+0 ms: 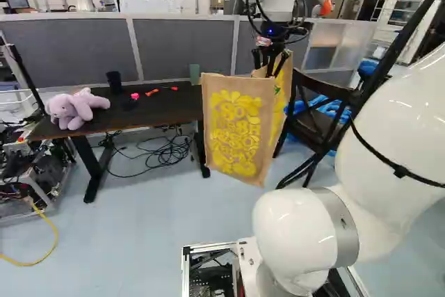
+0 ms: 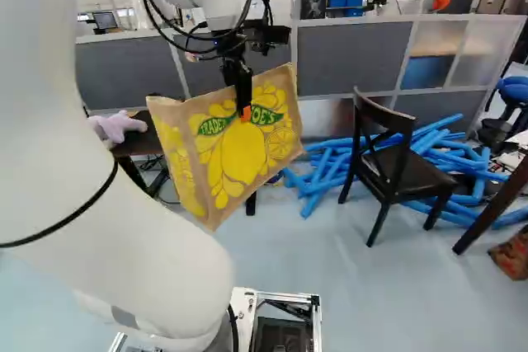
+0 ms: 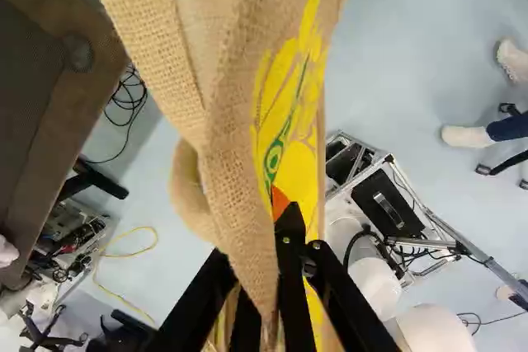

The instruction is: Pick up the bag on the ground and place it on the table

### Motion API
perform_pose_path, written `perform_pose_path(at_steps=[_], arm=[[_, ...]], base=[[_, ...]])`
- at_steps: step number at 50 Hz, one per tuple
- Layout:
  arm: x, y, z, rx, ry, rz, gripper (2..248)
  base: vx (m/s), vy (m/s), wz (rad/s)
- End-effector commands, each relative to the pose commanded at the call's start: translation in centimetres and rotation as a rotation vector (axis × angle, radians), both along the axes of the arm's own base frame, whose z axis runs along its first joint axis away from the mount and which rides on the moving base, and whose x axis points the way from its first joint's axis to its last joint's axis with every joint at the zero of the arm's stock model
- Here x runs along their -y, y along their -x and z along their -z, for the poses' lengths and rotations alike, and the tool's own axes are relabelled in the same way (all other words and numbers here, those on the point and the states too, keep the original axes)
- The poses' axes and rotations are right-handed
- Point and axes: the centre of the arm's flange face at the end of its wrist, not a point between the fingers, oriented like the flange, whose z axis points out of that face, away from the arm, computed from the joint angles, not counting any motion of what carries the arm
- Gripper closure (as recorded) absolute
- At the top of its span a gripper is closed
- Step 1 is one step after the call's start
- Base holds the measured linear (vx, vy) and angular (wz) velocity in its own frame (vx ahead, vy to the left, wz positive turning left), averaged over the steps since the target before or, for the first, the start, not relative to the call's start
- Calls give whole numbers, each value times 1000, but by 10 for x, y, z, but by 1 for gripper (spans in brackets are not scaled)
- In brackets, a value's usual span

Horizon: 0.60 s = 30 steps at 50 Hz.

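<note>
Ok so the bag (image 1: 238,130) is pinched in the claw (image 2: 245,113) and held off the floor (image 1: 156,224), mid-frame in the left base view, and next it's gotta be carried over the bench (image 1: 167,107), upper left, and lowered.

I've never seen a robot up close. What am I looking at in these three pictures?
The big white machine is a robot arm. Two pictures come from cameras on its base, behind it to the left and right, so both show one scene. The third comes from its wrist, looking along the black gripper, its two-fingered hand. Those fingers pinch a tan bag with yellow print and hold it off the floor. On the dark table are a purple stuffed animal, a black cup-like container and some small pink and orange things.
</note>
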Motion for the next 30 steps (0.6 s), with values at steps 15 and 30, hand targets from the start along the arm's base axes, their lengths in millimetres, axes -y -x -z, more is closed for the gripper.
perform_pose_path(at_steps=[15,30], arm=[[0,0,0,0,0,0,228],[0,0,0,0,0,0,228]], base=[[35,50,225],[71,72,333]])
